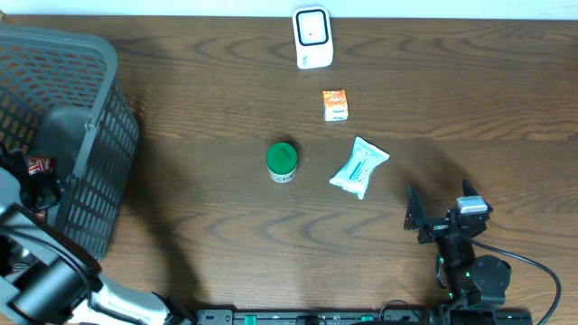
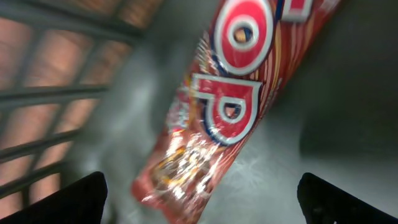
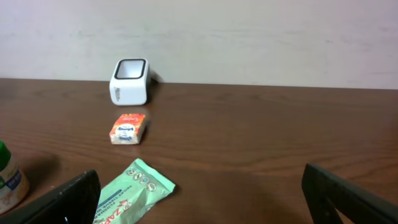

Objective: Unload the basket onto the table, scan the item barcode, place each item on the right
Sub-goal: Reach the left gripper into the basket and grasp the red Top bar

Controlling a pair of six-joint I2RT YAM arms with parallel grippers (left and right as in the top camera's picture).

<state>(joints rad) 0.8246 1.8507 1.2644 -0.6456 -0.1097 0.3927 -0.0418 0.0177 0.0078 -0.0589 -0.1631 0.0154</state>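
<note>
While left hand (image 2: 214, 200) gapes — packet (image 2: 230, 106) lies just ahead.

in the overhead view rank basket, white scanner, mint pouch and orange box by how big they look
basket
mint pouch
white scanner
orange box
Pouch and scanner look close, so that order is unsure.

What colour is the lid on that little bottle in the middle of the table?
Green lid, clearest in the overhead view.

Black right arm (image 1: 471, 273); green lights (image 1: 442, 264); black cable (image 1: 540, 267)
</note>
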